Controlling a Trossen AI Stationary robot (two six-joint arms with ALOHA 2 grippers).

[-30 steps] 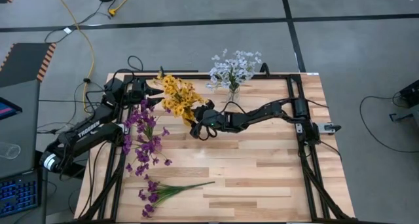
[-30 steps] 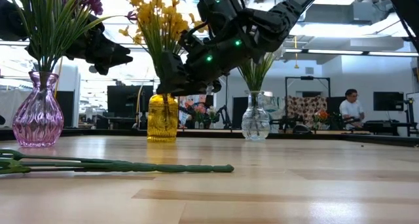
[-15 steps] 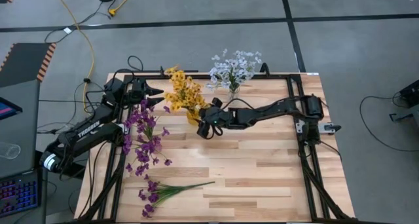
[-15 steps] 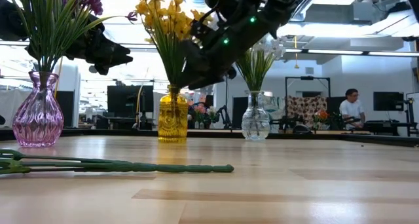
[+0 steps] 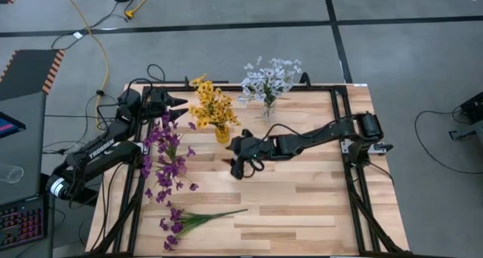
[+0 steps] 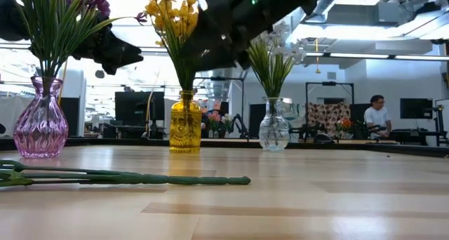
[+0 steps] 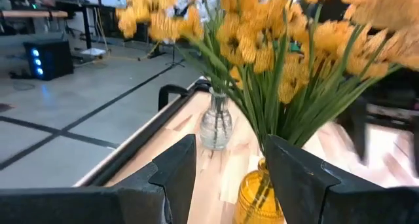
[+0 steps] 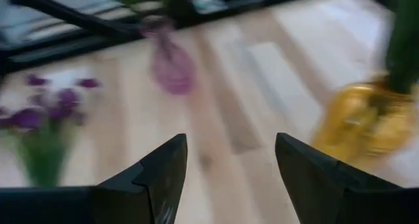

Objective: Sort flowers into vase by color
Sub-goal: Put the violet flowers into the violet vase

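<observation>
Wooden tabletop point(image 5: 302, 198), one purple spray point(image 5: 189, 219) left lying — right end effector point(image 5: 241, 167), wide and empty, should descend squarely over its stem; left end effector point(image 5: 178, 102) part-open, idle.

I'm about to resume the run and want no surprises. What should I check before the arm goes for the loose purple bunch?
1. Right gripper empty, fingers apart: ok.
2. Yellow flowers upright in yellow vase: ok.
3. Purple bunch lying flat on the table, nothing on it: ok.
4. Purple vase upright, already holding stems; room for more: cannot tell.
5. Left gripper away from the bunch, near the yellow flowers: ok.
6. White flowers in clear vase: ok.
</observation>
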